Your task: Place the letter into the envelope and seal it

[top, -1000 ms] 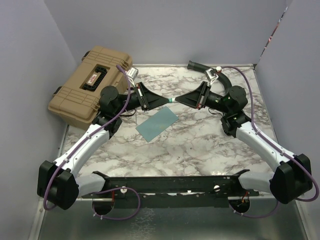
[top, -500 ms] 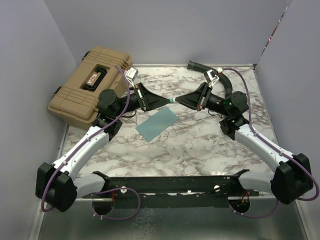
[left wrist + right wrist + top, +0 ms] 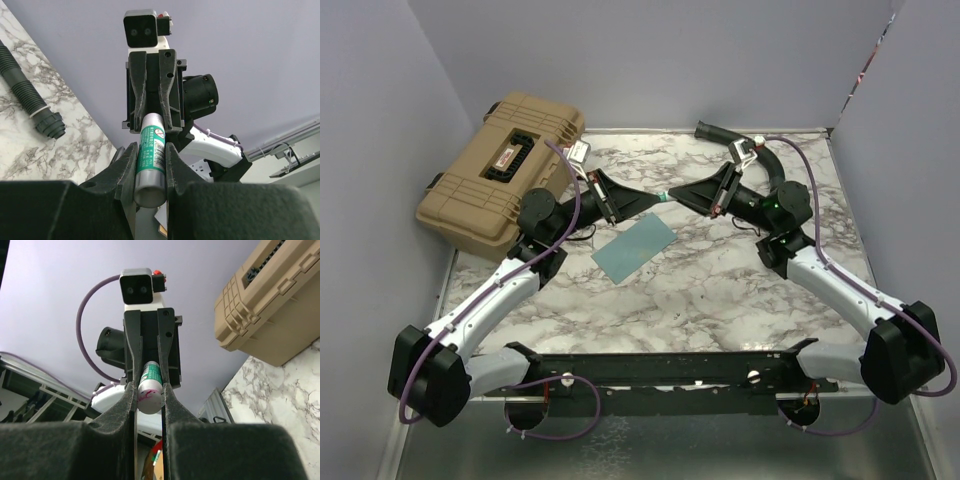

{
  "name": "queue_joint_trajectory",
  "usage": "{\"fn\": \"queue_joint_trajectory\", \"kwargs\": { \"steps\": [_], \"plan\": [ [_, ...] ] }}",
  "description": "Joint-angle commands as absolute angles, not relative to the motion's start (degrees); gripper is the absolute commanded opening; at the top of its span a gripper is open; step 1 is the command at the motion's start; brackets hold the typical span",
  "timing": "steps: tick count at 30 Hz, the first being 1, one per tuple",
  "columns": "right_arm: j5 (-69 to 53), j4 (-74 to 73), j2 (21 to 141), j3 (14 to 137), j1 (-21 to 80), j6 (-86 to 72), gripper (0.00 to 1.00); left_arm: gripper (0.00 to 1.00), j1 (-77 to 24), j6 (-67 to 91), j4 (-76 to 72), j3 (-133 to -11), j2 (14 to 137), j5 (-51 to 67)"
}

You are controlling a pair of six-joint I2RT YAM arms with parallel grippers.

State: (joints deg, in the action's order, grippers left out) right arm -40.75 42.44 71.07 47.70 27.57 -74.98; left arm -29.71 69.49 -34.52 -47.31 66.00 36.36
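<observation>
Found the envelope (image 3: 634,248) lying flat on the marble surface (image 3: 720,290), flap side not discernible, touched by neither arm. Saw the left end effector (image 3: 652,203) and right end effector (image 3: 676,195) raised above the surface farther back, pointed tip to tip and meeting over a spot just beyond the envelope's far corner. Saw both pinching one glue stick (image 3: 150,150), each clamped on an opposite end: the left on the grey base, the right on the white cap, with the green label spanning the short gap between them. Placed the envelope below and nearer the arm bases than that meeting point, slightly to its left, clearly apart from the fingers. Noted a tan case (image 3: 500,170) at the far left and a black hose (image 3: 720,132) along the back edge.
</observation>
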Motion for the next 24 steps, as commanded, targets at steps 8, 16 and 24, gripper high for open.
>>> {"fn": "queue_joint_trajectory", "kwargs": {
  "steps": [8,16,24],
  "plan": [
    [-43.8,38.5,73.9,49.3,37.9,-72.5,0.01,0.0,-35.5,64.9,-30.7,-47.2,68.9,36.8],
    [-27.9,7.5,66.6,52.5,34.2,-57.2,0.01,0.35,-35.2,45.4,-3.6,-50.4,63.3,23.4],
    [-17.9,-3.8,66.5,45.6,30.5,-54.5,0.01,0.99,-34.8,34.5,9.3,-46.6,59.3,15.1]
  ]
}}
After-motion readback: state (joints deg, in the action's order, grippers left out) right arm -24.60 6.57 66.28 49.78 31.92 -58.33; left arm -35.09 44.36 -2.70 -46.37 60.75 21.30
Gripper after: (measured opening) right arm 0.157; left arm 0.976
